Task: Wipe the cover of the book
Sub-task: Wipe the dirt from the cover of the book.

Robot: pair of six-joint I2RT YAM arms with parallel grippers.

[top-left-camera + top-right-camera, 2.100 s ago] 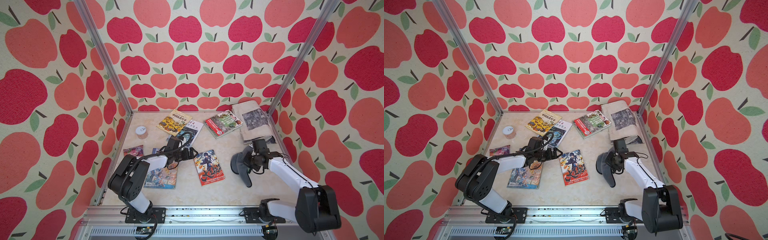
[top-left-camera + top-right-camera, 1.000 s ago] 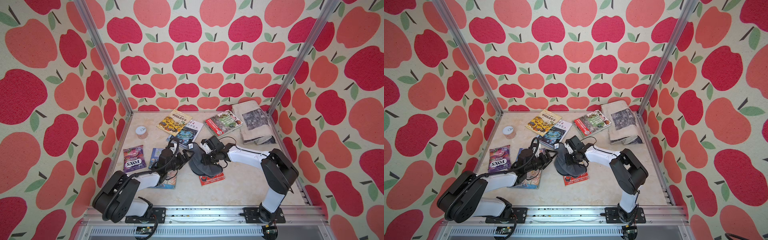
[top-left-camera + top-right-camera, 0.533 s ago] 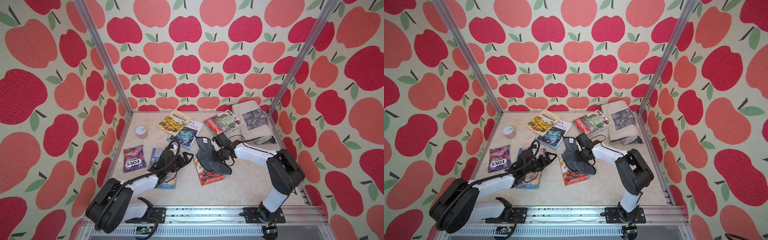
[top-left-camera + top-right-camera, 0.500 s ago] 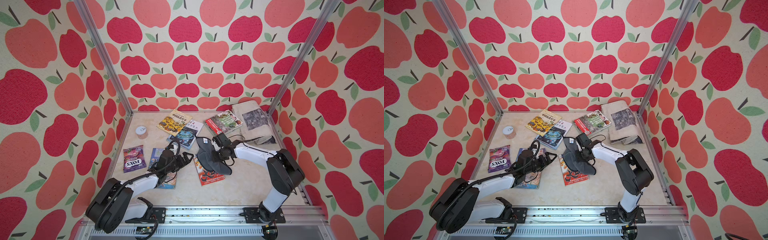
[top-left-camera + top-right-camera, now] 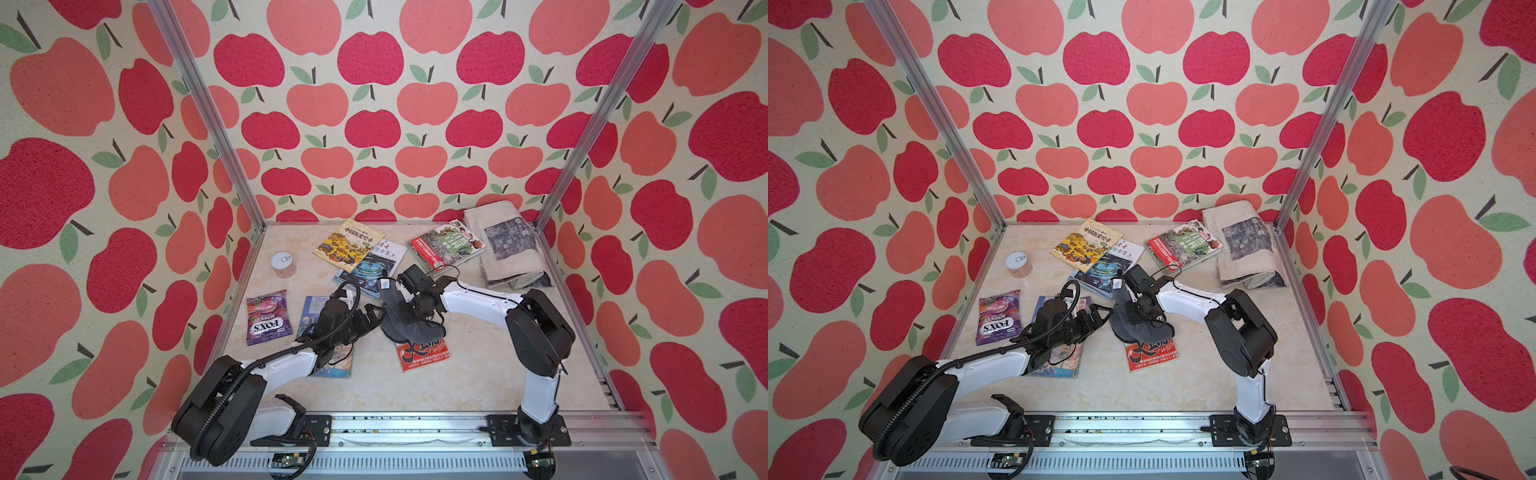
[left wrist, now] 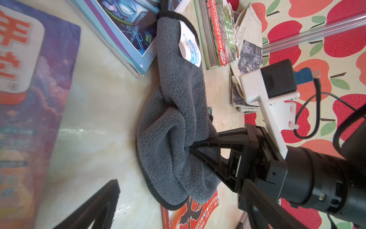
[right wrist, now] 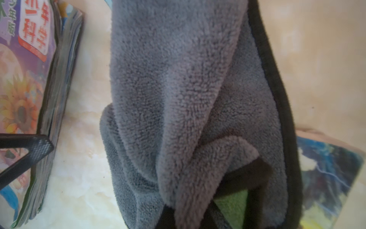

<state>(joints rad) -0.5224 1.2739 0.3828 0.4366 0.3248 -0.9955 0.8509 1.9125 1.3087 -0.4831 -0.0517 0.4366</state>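
Observation:
The book (image 5: 424, 354) has a red cover and lies flat near the middle of the table, also in a top view (image 5: 1152, 353). Its far half is covered by a bunched grey cloth (image 5: 409, 328), and only the near red strip shows. My right gripper (image 5: 409, 309) is shut on the cloth's top fold and presses it down, as the left wrist view confirms (image 6: 191, 148). My left gripper (image 5: 374, 320) hovers open just left of the cloth, holding nothing. In the right wrist view the cloth (image 7: 178, 89) fills the middle of the frame and hides part of the book.
A magazine (image 5: 336, 357) lies under my left arm. A purple candy bag (image 5: 268, 318) and a can (image 5: 283, 264) are at the left. A yellow book (image 5: 349, 245), blue magazine (image 5: 370, 270), green-red book (image 5: 446, 247) and folded newspaper (image 5: 505, 249) line the back.
My right gripper swept the cloth to the right across the book, then back left. The left arm has pulled back toward the near left and stays open.

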